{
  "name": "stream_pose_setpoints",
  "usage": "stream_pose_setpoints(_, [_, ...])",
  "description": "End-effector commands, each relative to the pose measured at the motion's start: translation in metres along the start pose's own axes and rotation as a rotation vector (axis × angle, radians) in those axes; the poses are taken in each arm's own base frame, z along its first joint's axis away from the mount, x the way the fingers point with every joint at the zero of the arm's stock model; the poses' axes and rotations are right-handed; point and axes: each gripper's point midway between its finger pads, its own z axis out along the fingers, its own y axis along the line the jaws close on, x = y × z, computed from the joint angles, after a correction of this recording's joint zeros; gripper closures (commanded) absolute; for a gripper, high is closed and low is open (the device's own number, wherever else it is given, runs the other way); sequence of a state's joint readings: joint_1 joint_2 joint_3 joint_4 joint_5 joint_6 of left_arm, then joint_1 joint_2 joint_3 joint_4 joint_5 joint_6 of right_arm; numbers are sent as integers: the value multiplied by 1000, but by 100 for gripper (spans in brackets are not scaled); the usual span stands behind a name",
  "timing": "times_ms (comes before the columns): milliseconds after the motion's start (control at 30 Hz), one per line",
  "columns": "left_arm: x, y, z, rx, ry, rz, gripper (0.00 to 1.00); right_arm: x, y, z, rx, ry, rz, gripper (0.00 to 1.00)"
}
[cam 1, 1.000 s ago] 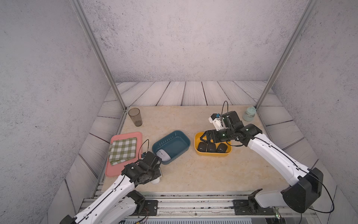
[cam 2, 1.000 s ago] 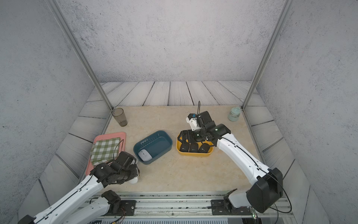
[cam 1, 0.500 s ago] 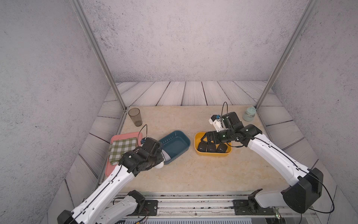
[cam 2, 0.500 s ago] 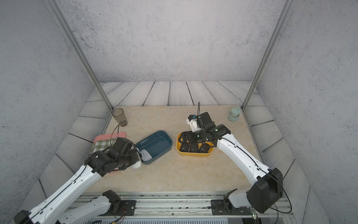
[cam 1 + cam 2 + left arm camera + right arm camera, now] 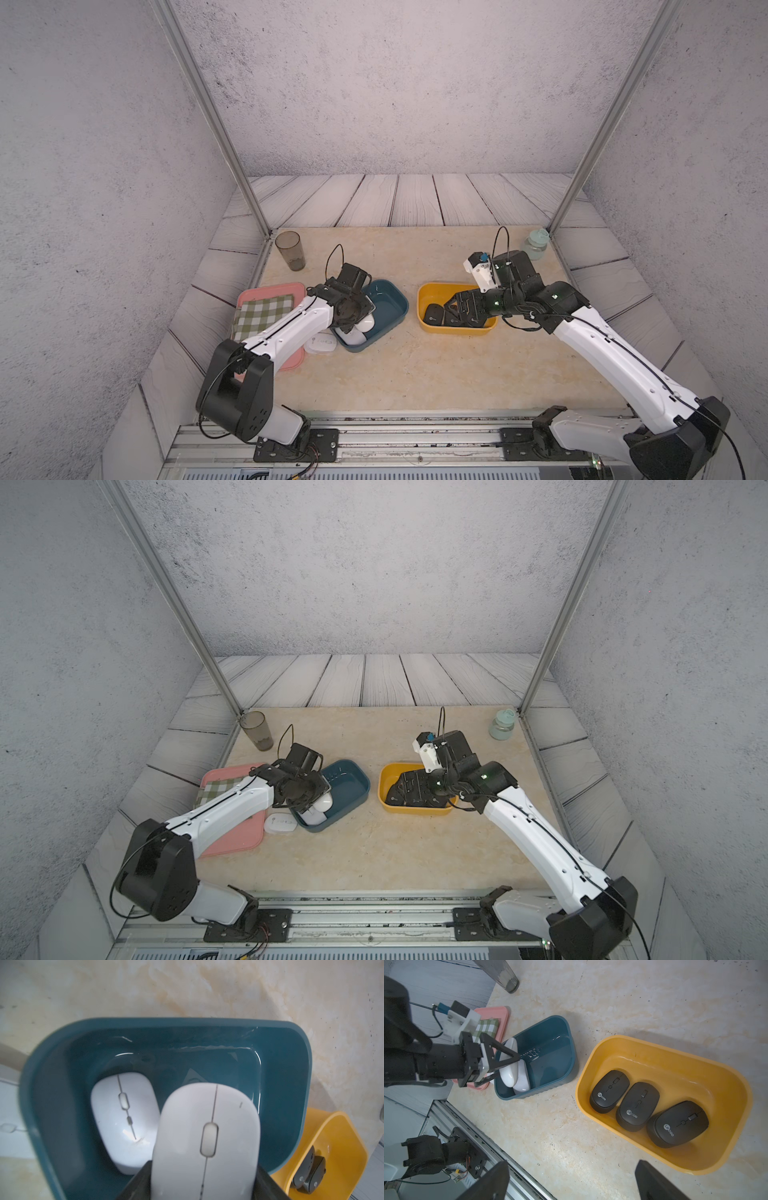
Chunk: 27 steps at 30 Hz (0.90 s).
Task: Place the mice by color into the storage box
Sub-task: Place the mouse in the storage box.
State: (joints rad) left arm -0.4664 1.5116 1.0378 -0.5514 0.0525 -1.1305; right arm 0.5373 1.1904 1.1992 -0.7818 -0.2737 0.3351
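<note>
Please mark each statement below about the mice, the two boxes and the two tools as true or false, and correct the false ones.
1. Three matte black rounded mice lie in the yellow plastic box. True.
2. The left tool is empty. False: it grips a glossy white flat mouse over the dark blue plastic box.
3. A second white mouse lies on the beige table, outside both boxes. True.
4. The right tool is shut on a black mouse. False: it is open and holds nothing.
5. The blue box has no mouse inside. False: a third white mouse lies in it.

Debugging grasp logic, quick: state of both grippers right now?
Left gripper: shut on a white mouse, at the blue bin.
Right gripper: open, holding nothing.
</note>
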Motion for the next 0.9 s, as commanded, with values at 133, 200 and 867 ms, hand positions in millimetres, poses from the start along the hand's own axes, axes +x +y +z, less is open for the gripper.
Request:
stream_pose_setpoints(133, [-7,-19,31,11,22,-49,38,16,-12,1,43,25,-15,1])
stream_pose_setpoints(200, [-7,-18,38,-4,29,-50,38,18,-13,2,46,27,-14,1])
stream_pose_setpoints(867, [8,-9,64,-42,78,-98,3,23,-20,11,69,44,-27,1])
